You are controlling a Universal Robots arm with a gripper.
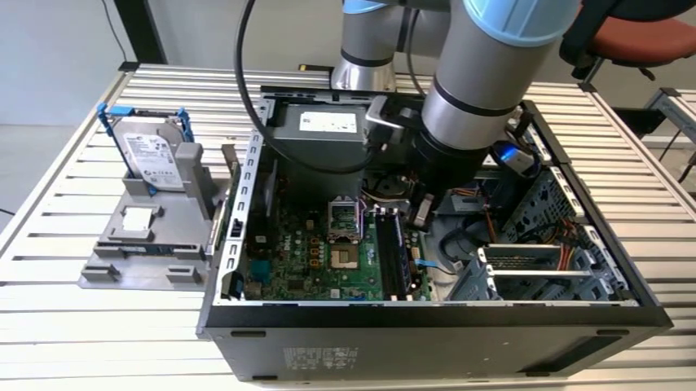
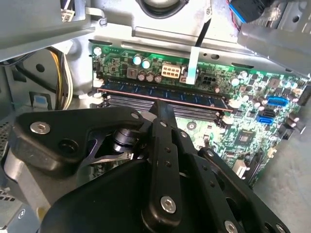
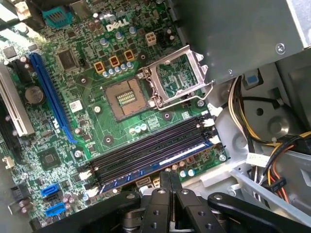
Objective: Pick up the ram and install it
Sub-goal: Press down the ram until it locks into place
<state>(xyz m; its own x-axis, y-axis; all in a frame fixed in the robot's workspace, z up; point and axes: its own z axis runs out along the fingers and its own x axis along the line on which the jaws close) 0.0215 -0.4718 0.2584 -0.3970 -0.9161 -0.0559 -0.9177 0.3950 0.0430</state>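
Observation:
The ram (image 2: pixel 194 98) is a long dark blue-green strip with a row of black chips. It stands on edge in the outermost of the black memory slots on the green motherboard (image 3: pixel 97 126), and shows in the exterior view as a dark strip (image 1: pixel 389 251). My gripper (image 2: pixel 163 109) is shut, its two black fingers pressed together with nothing between them. The joined tip hovers a little above the ram's top edge, near the middle of its length. In the first wrist view the shut gripper (image 3: pixel 170 175) hovers at the ram (image 3: pixel 146 168). The arm reaches down into the open case (image 1: pixel 422 213).
The open computer case (image 1: pixel 435 322) holds a power supply (image 1: pixel 315 130), an open CPU socket (image 3: pixel 126 97), bundled cables (image 3: pixel 257 131) and a drive cage (image 1: pixel 533 265). At the exterior view's left, a silver hard drive in a blue frame (image 1: pixel 147 151) stands on a grey fixture (image 1: pixel 147 252).

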